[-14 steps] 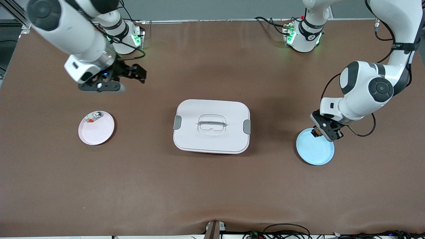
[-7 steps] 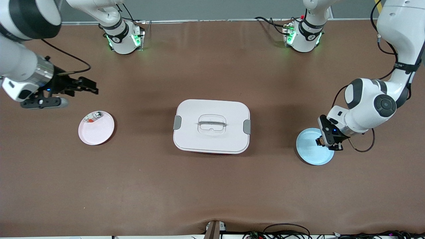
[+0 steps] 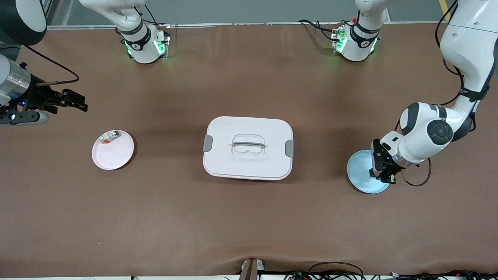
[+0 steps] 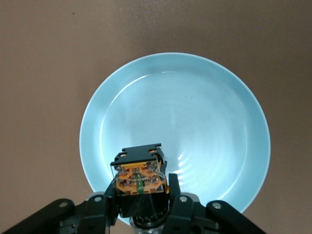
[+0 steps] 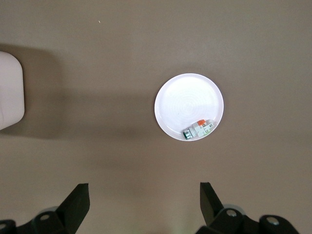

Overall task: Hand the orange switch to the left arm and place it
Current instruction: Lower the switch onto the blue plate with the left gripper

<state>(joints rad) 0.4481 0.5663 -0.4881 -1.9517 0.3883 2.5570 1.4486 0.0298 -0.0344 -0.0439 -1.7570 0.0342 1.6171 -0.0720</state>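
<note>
My left gripper (image 3: 377, 172) is shut on the orange switch (image 4: 140, 171), a small black block with an orange face. It holds the switch low over the light blue plate (image 3: 362, 173), near the plate's rim in the left wrist view (image 4: 195, 107). In the front view the hand mostly hides the switch. My right gripper (image 3: 76, 104) is open and empty, up over the bare table at the right arm's end. The white box (image 3: 248, 147) with grey latches sits closed at the table's middle, between the two plates.
A pink plate (image 3: 113, 149) lies toward the right arm's end and holds a small clear-grey piece (image 3: 109, 137) with red and green bits. It also shows in the right wrist view (image 5: 187, 100), with a corner of the box (image 5: 9, 92).
My left gripper has moved with the switch across the blue plate toward the front camera. My right arm has swung away from the box toward its end of the table, still open.
</note>
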